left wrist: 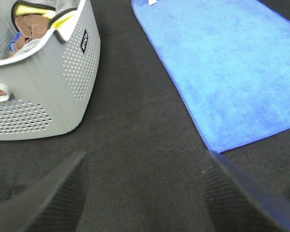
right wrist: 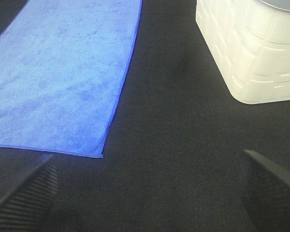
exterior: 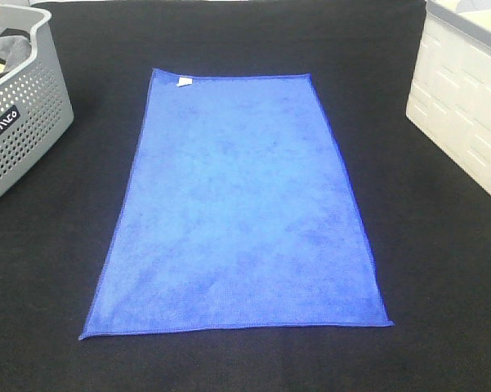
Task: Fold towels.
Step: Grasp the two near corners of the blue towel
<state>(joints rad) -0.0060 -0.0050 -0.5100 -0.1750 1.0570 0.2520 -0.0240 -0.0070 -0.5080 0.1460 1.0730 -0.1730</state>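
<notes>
The left gripper (left wrist: 145, 195) hangs well above the table, its two black, ribbed fingers (left wrist: 58, 198) spread wide apart with nothing between them. The right gripper (right wrist: 147, 193) hovers in the same pose, jaws parted, ribbed black fingers (right wrist: 26, 193) standing at opposite edges of its wrist camera's view, clasping nothing.

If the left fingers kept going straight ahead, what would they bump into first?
Probably just the black table, in the gap between the basket and the towel. Neither lies dead ahead of the left fingers, though depth is hard to judge.
</notes>
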